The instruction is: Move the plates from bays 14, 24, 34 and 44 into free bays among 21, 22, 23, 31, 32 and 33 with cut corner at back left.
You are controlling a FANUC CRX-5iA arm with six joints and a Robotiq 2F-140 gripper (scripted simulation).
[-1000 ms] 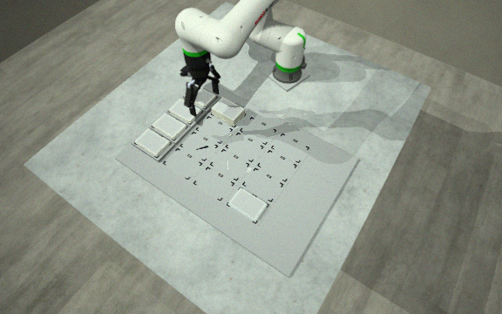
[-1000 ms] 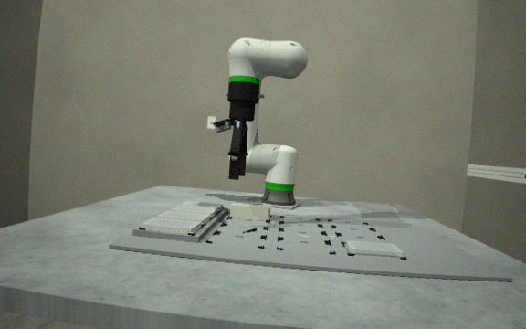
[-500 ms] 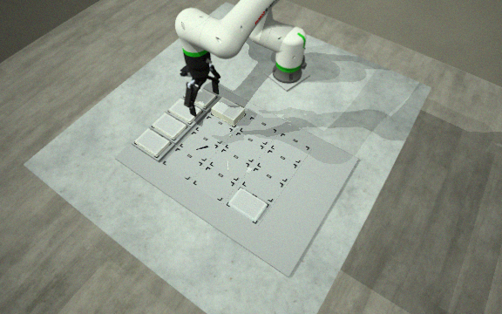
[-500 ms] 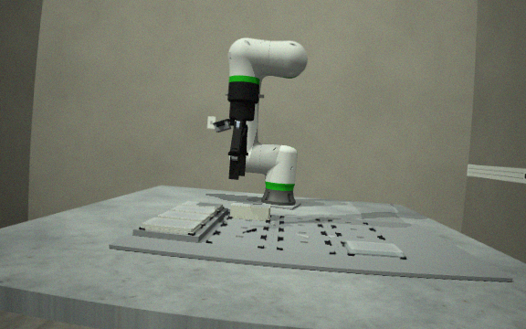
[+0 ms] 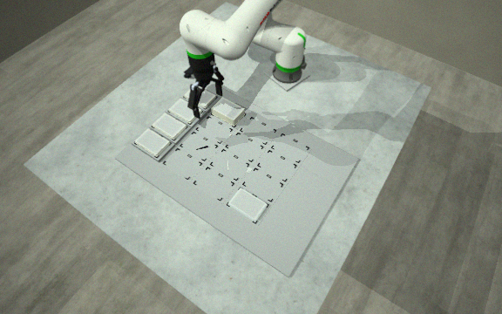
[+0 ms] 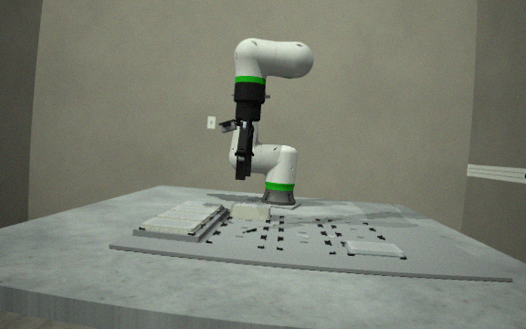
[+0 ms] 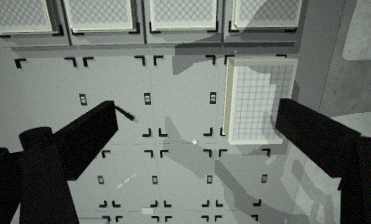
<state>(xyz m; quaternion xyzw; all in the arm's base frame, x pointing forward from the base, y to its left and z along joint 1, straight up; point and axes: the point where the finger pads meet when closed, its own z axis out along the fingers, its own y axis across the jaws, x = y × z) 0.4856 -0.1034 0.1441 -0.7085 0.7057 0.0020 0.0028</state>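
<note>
Four pale sealed plates sit on the raised column at bays 14 [image 5: 203, 95] [image 7: 266, 12], 24 [image 5: 183, 111] [image 7: 183, 12], 34 [image 5: 169, 126] [image 7: 100, 14] and 44 [image 5: 152, 143] [image 7: 20, 15]. My gripper [image 5: 208, 105] [image 6: 243, 178] [image 7: 196, 114] is open and empty, high above the deck around columns 3 and 4. In the wrist view its fingers appear either side of bay 23 and the block. A black pen-like stick [image 5: 202, 147] [image 7: 125, 112] lies in bay 33. A thin white stick [image 5: 227, 165] [image 7: 127, 180] lies in bay 32.
The taller sealed block [image 5: 228, 112] [image 6: 250, 212] [image 7: 258, 102] stands in bay 13. Another plate [image 5: 247, 204] [image 6: 374, 249] sits in bay 41. A small white bit [image 7: 194, 142] lies between bays 23 and 22. A white flat piece [image 5: 248, 170] [image 7: 147, 211] lies between bays 32 and 31.
</note>
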